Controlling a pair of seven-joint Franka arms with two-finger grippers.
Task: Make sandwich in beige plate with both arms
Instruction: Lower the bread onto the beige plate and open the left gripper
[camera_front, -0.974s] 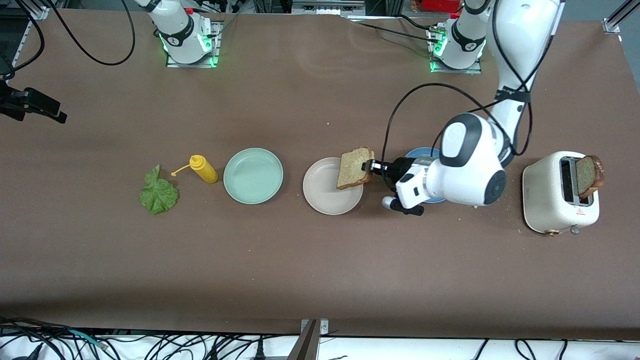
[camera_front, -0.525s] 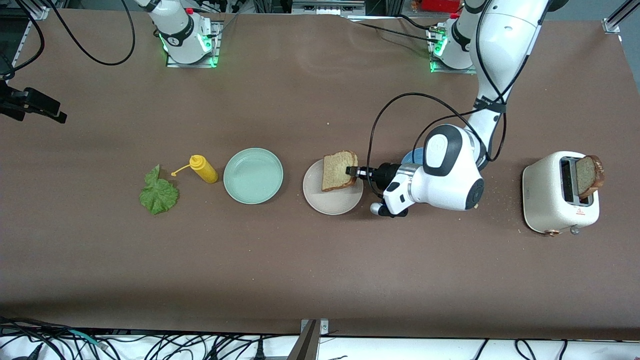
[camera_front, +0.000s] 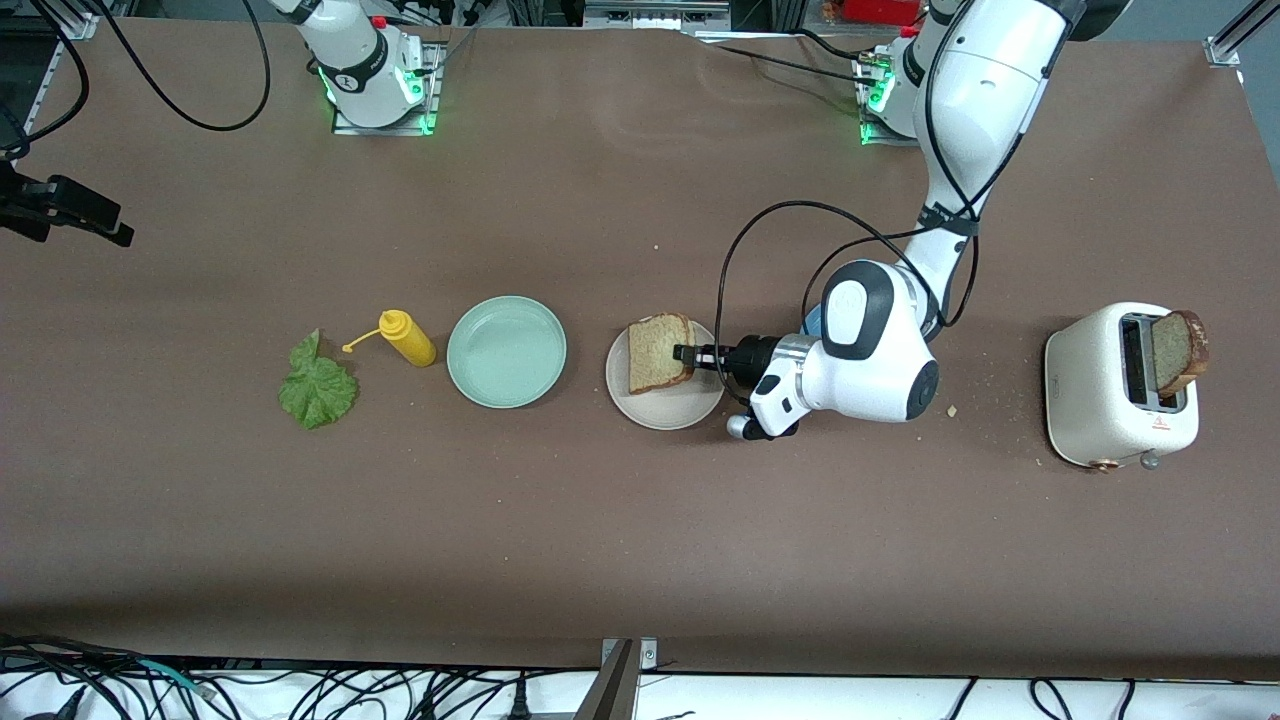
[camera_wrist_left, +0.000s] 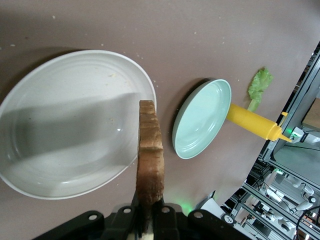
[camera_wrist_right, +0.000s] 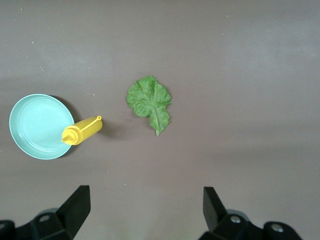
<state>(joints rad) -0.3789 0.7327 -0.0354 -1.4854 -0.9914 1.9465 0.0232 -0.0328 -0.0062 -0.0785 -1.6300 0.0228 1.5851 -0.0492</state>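
The left arm's black two-finger gripper (camera_front: 684, 354) is pinching one edge of a square tan toast slice with a brown crust (camera_front: 658, 353), holding it over the round, shallow, pale beige plate (camera_front: 662, 410). In the left wrist view the slice (camera_wrist_left: 150, 155) appears edge-on above the plate's bare bowl (camera_wrist_left: 60, 125), so it does not look set down yet. To do this step well, the arm should probably lower until the slice lies flat inside the low rim, centred rather than riding on the rim at the gripper's side, and only then spread its fingers and draw back without dragging the bread. The risk is a slice left propped on the rim. A second toast slice (camera_front: 1178, 351) stands in the white toaster (camera_front: 1100, 400) at the left arm's end of the table. The right gripper (camera_wrist_right: 145, 210), spread wide, waits high over the crinkled green lettuce leaf (camera_wrist_right: 149, 103), which lies beside the yellow squeeze bottle (camera_front: 406, 338) and the mint green plate (camera_front: 506, 351)
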